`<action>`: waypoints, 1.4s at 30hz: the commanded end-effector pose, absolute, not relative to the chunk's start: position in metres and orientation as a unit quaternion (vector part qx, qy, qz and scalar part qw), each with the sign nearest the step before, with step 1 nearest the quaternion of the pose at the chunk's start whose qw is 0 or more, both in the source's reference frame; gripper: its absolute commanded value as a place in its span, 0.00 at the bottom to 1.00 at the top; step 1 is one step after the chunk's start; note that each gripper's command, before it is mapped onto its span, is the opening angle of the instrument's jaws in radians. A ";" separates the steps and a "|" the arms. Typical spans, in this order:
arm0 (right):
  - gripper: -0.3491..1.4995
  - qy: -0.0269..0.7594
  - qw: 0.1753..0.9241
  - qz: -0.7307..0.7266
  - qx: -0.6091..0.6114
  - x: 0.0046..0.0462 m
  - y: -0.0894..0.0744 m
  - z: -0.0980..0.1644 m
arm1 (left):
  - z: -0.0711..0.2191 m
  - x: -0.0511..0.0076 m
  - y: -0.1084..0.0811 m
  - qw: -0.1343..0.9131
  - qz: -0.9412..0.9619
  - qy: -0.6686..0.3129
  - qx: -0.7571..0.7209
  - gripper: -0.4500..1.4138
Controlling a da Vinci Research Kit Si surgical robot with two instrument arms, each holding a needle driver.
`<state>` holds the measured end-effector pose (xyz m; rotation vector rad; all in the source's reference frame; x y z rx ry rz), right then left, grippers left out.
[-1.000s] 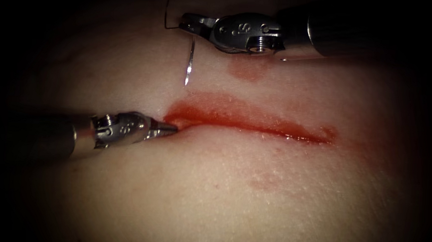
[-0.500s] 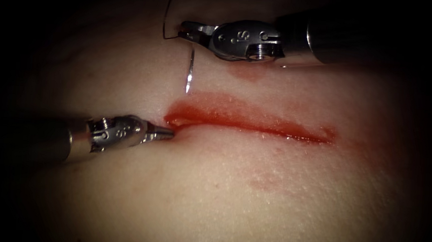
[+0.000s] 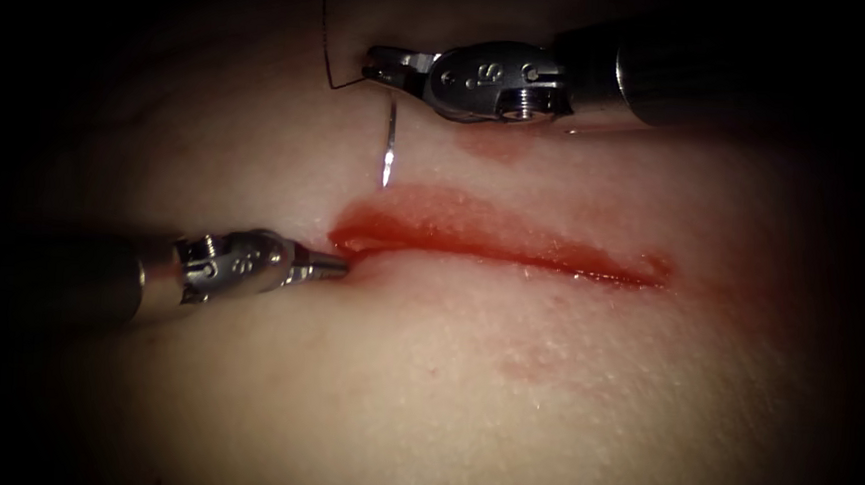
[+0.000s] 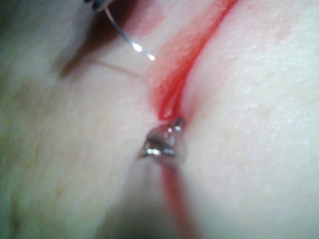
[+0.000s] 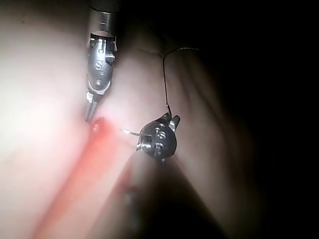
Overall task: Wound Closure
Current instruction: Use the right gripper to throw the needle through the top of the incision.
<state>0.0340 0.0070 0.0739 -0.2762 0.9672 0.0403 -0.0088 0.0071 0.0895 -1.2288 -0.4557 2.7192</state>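
The right tool [image 3: 378, 69] has its jaws closed on the needle [image 3: 390, 142] near its thread end; the needle hangs free above the tissue [image 3: 543, 400], tip down, just short of the far lip of the cut [image 3: 502, 249] near its left end. Over the last second the tip has drifted slightly right and down, so it is hovering, not yet in the tissue. The thread [image 3: 327, 36] trails up from the jaws. The left tool [image 3: 336, 263] rests its tip, jaws together, at the cut's left end; whether it pinches tissue I cannot tell.
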 end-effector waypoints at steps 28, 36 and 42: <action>0.00 0.459 0.877 0.009 -0.142 0.0346 0.007 0.075 | 0.092 -0.0091 0.004 0.064 0.899 -0.175 -0.397 0.05; 0.00 0.460 0.877 0.010 -0.143 0.0346 0.007 0.075 | 0.090 -0.0105 0.007 0.088 0.890 -0.157 -0.420 0.05; 0.00 0.460 0.877 0.010 -0.142 0.0346 0.007 0.075 | 0.090 -0.0116 0.007 0.099 0.894 -0.141 -0.415 0.05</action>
